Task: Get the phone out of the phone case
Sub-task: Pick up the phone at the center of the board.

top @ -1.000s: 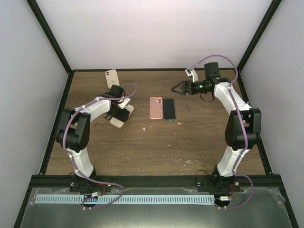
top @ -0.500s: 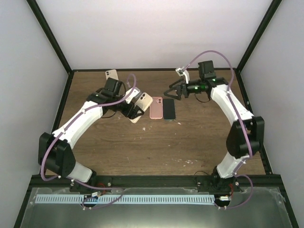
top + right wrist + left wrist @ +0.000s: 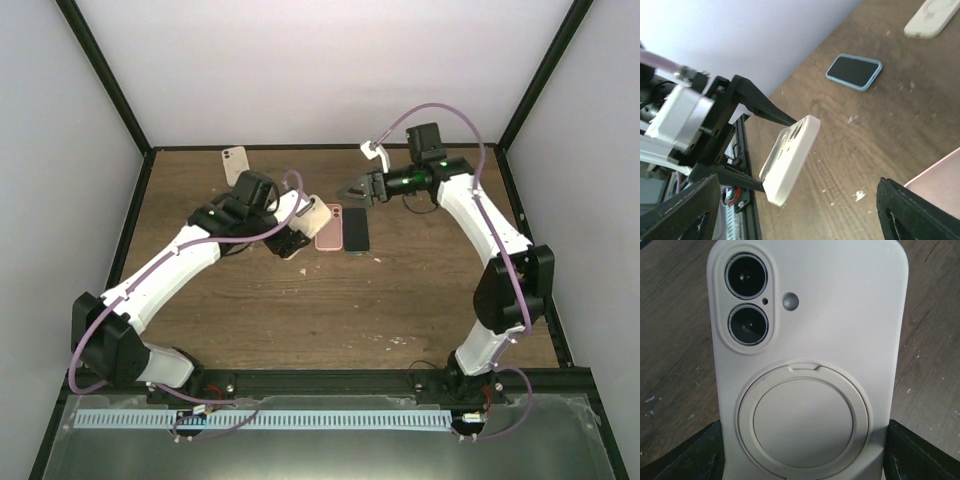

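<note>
Both arms had smooth white shells broken by bulky black joint housings. The left arm (image 3: 170,270) and the right arm (image 3: 500,225) each rose from a small black base bolted to the black rail (image 3: 320,385). A thin purple cable (image 3: 440,112) ran from the rail end of each arm to the far end, looping free in places. At least 1 small green light (image 3: 408,183) glowed on each arm at the end far from the rail. The left gripper (image 3: 300,222) and the right gripper (image 3: 352,190) were black, each with 2 tapering, wedge-shaped fingers (image 3: 920,210) in matte plastic. A small white camera block (image 3: 373,152) sat on the right wrist.
</note>
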Robot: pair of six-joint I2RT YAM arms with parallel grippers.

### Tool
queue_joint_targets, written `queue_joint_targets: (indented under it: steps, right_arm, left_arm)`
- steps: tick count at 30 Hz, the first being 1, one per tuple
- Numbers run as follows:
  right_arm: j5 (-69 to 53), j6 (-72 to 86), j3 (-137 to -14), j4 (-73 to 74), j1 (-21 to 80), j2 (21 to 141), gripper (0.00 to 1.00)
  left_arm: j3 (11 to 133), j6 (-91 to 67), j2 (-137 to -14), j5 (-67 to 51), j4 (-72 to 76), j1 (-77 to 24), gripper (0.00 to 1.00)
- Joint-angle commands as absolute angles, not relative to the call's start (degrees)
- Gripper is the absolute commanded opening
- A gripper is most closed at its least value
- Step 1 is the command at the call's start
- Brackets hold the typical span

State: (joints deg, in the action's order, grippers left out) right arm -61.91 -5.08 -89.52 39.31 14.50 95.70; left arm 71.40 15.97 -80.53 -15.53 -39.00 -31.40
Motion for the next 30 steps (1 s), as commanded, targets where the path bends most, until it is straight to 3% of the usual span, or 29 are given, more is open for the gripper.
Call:
queue_joint_targets:
  steps: [1,7,22,24,27,30]
  right_arm:
    - [-62.87,0.43,-89.89,42.03,17.93,97.28,0.81]
    - [-62.03,1.73,-86.55,40.19,20.9,98.17,0.71]
    - [-66.95,5.74,-85.79,38.67,21.01,101.91,0.07]
    - [-67.8,6.1,-86.09,38.64,21.03,102.01,0.01]
    - [-68.41,7.0,-86.83,38.29,20.44,101.81,0.01]
    - [-71.02,10.88,-86.65,35.87,18.35,101.6,0.01]
  left_arm:
    - [73.13,18.1,-81.08,-8.05,-34.81,-34.56,0.36]
    - [73.81,19.04,-81.48,-3.6,-34.26,-37.97,0.36]
    - [76.38,22.74,-83.54,2.28,-34.28,-40.59,0.41]
    - [76.7,23.41,-83.59,3.08,-34.36,-40.67,0.48]
    - [77.06,24.88,-83.48,5.36,-34.41,-41.0,0.68]
    - [76.66,27.46,-82.61,9.44,-33.67,-42.3,0.97]
